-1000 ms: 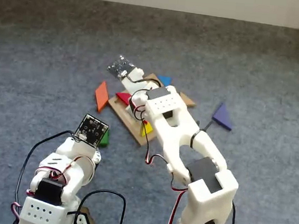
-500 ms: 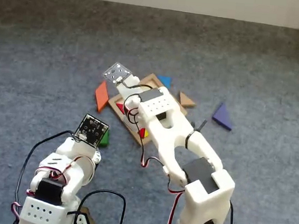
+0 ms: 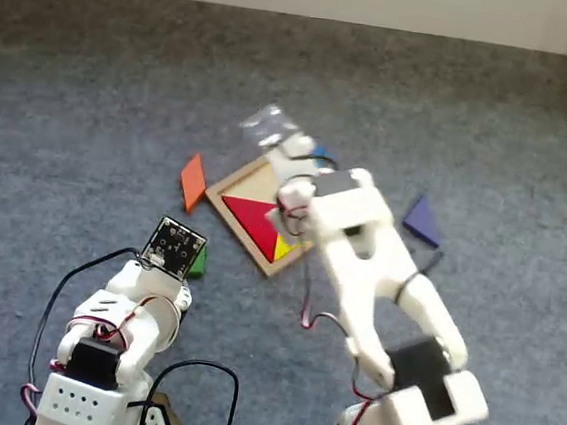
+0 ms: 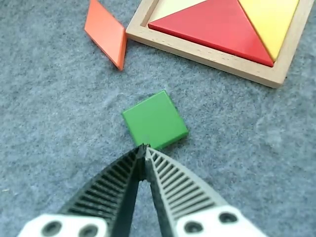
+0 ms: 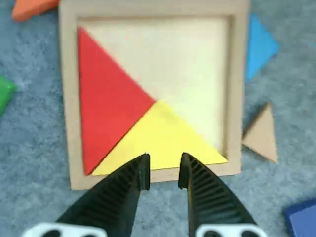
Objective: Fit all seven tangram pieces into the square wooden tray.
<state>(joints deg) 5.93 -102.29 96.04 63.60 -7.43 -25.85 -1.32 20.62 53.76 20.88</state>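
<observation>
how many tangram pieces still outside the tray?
5, all on the carpet: orange parallelogram, green square, blue triangle, tan triangle near the tray; purple triangle farther off.

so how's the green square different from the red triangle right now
Shape: the green square has four sides, the red triangle three.
Place: the red triangle sits inside the wooden tray, edge to edge with the yellow triangle. The green square lies outside the tray on the grey carpet, touching no other piece.
Both are plain-coloured pieces lying flat, and neither is held.
</observation>
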